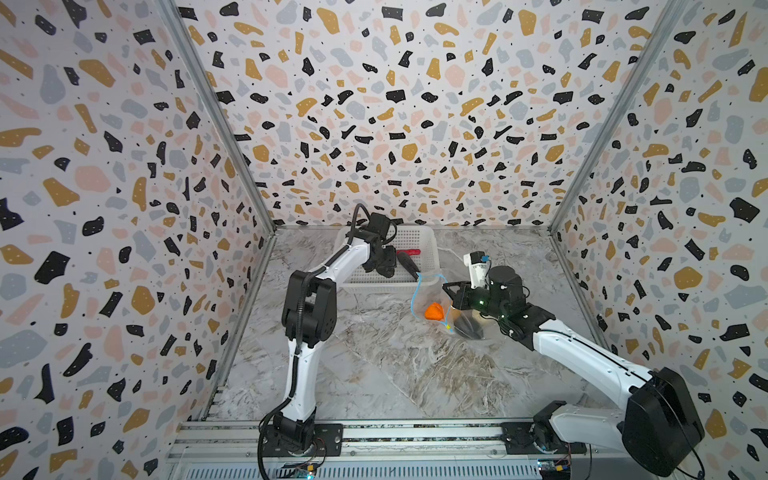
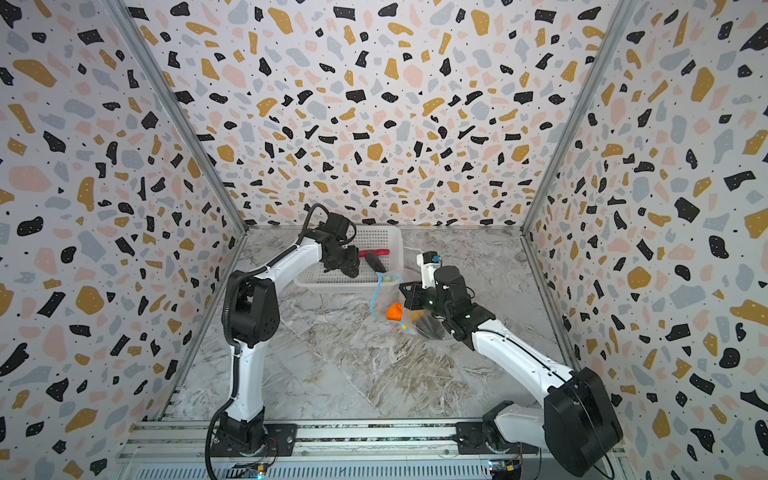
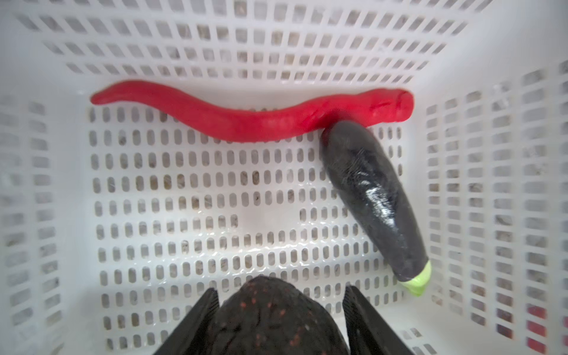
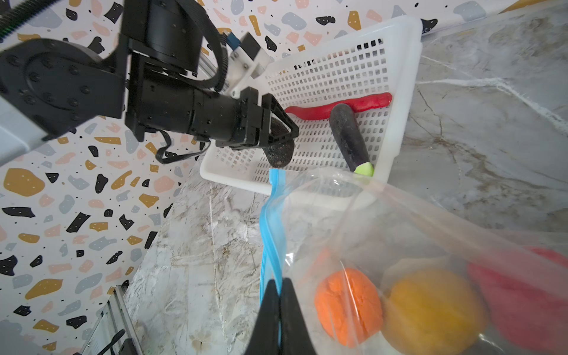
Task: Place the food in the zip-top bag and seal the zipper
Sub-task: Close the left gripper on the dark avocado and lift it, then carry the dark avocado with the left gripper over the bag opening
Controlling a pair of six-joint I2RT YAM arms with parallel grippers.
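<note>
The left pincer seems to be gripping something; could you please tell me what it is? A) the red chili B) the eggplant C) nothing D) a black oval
D: the left pincer clamps the black oval, while the chili and eggplant lie loose in the basket.

1. We note the white basket at the back of the marble table. The red chili and the dark eggplant lie in it, the eggplant's end against the chili's side.
2. The left gripper reaches down into the basket, just beside the eggplant.
3. The zip-top bag lies at the basket's front right corner. Its blue zipper curves open, with the yellow tip nearest us.
4. Inside the bag we see the orange and a black oval.
5. The right gripper meets the bag's rim above the orange.
</note>
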